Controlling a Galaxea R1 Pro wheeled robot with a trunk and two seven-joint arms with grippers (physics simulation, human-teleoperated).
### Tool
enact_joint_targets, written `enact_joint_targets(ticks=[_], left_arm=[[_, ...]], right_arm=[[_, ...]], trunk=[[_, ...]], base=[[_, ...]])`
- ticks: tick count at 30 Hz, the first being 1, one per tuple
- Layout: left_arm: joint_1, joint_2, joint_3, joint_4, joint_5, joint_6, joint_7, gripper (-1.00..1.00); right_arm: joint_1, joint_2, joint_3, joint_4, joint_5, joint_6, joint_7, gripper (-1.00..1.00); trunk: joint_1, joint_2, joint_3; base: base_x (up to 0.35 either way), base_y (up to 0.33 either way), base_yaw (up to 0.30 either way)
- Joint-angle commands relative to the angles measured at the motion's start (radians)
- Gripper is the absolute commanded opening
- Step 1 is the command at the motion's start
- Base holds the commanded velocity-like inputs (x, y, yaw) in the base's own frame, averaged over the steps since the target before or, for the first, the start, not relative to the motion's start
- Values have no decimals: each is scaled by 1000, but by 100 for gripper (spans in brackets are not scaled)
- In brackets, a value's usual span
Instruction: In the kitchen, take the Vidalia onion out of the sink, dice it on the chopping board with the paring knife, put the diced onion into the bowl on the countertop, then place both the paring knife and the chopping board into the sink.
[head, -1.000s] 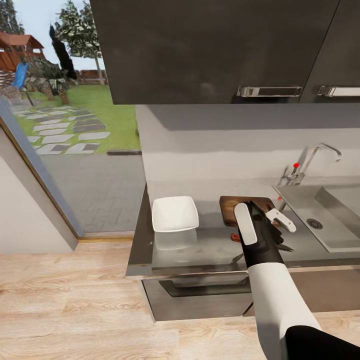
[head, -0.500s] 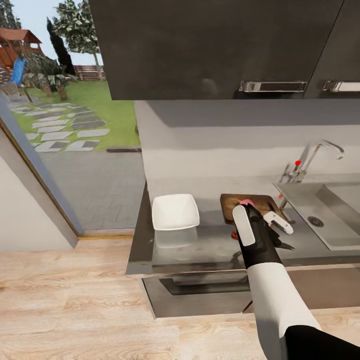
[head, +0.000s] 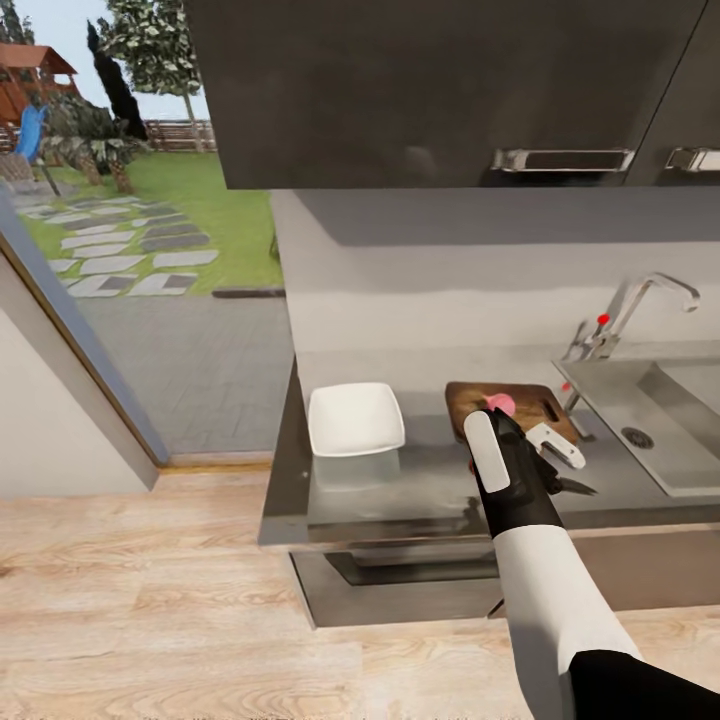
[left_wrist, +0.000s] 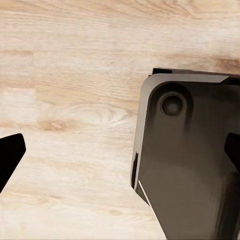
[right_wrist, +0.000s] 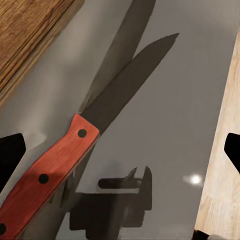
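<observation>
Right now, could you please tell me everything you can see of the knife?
The knife has a flat orange-red handle with dark rivets and a dark, pointed blade. It lies flat on the grey countertop beside the board, apart from it, casting a shadow. The right gripper hangs open above it, its fingertips either side, not touching.

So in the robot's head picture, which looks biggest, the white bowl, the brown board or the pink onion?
1. the bowl and the chopping board: too alike to rank, the board being partly hidden by the arm.
2. the onion, far smaller.
</observation>
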Motion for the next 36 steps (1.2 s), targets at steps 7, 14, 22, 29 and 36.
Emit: enact_joint_targets(ticks=[7,14,22,29,36], left_arm=[[0,2,-8,-2,10,-3,9,100],[0,2,-8,-2,10,-3,9,100],[0,2,-8,-2,10,-2,9,100],[0,2,-8,-2,10,-2,9,100],[0,2,-8,-2,10,-2,9,100]], right_arm=[[-1,1,-2,3,-3,11,12,100],[-1,1,-2,16,-3,12,39,100],[-2,1,-1,19,-3,12,43,100],[-2,1,-1,19,-3,12,44,100],[-1,1,-2,19,-4,12,43,100]], trunk=[[1,-2,-11],[1,-2,-13],[1,-2,-13],[1,-2,-13],[1,-2,-13]], base=[[0,90,0],[0,18,0],[61,84,0],[69,82,0],[6,8,0]])
